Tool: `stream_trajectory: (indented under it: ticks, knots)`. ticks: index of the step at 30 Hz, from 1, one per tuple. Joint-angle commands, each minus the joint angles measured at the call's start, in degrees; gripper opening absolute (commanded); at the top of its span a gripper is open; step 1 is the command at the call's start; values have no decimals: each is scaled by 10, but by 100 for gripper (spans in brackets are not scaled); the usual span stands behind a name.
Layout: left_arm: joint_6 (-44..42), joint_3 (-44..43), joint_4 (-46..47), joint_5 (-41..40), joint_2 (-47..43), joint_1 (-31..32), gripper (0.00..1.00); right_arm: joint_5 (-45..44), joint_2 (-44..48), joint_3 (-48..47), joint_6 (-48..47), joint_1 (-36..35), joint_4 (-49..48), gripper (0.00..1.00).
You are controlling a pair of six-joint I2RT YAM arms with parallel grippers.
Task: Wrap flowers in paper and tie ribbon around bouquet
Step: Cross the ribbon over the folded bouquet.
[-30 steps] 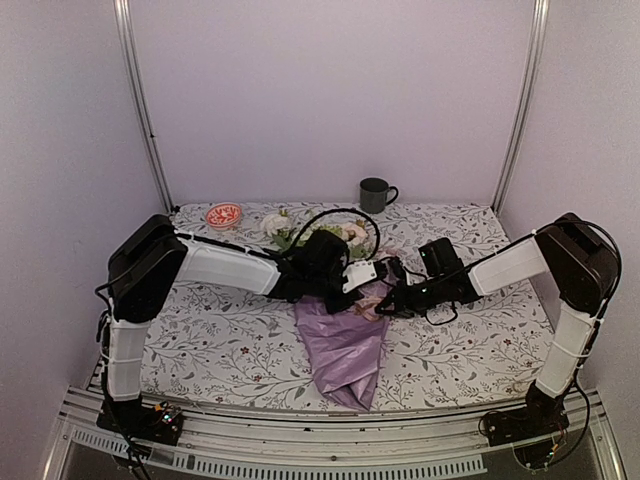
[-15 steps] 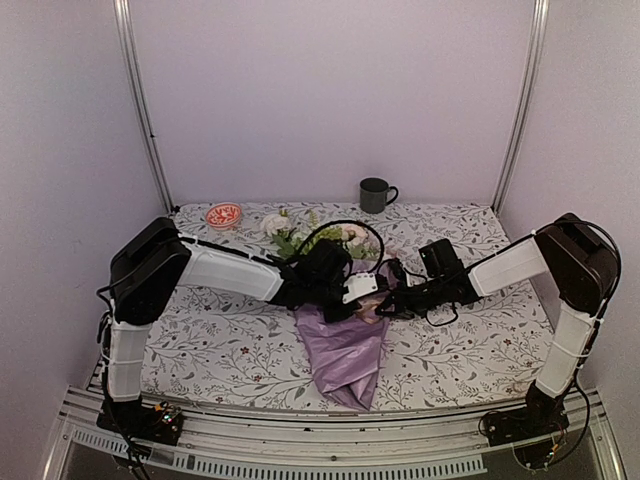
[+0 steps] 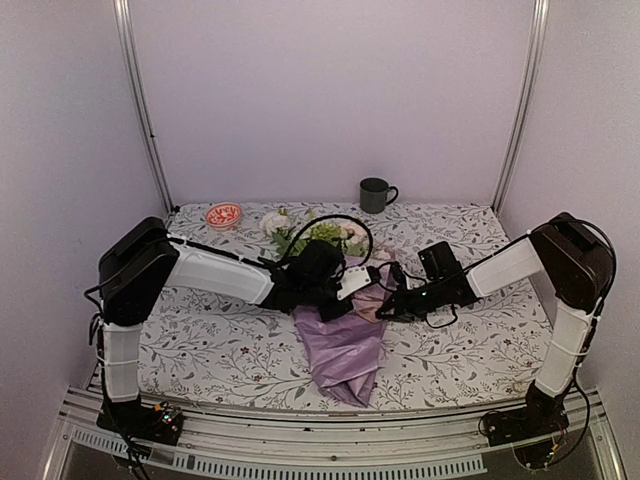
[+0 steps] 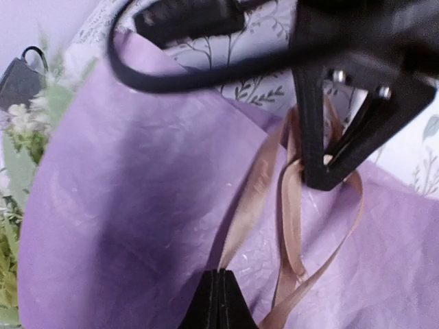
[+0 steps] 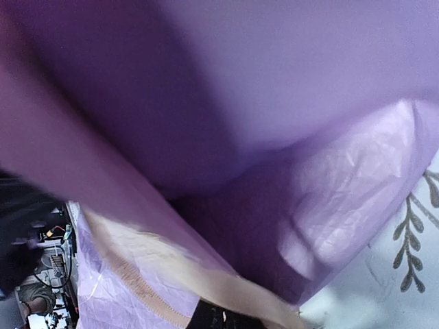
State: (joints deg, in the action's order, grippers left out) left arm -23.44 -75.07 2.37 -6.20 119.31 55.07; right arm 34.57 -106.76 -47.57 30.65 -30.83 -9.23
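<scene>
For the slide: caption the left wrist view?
Left tool shut on a ribbon strand over the lilac paper, right tool's tip amid the ribbon loops.

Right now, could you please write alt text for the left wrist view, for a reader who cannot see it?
Beige ribbon loops over lilac paper that fills the view; the left jaws, bottom centre, are shut on one strand, and the right jaws pinch it at upper right. Flowers show at the left edge.

We see a robot lab booth: plain pale walls (image 3: 330,100), metal posts (image 3: 140,110), two arms (image 3: 215,270) mounted on a rail (image 3: 300,462) edging the tabletop (image 3: 470,345).
</scene>
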Motion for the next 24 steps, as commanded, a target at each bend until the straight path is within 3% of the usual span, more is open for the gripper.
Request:
stream_trajectory:
  ticks: [1,6,17,24]
  knots:
    - [115,29,84,100,-60,-27,0,8,-24,-4,-4,3,2,0]
    - [196,85,168,136,-108,-43,0,7,-28,-9,-10,3,10,0]
    - [452,297,352,80,-204,-72,0,11,-36,-20,-21,3,26,0]
    - [498,387,357,36,-253,-61,0,11,-42,-30,-30,3,36,0]
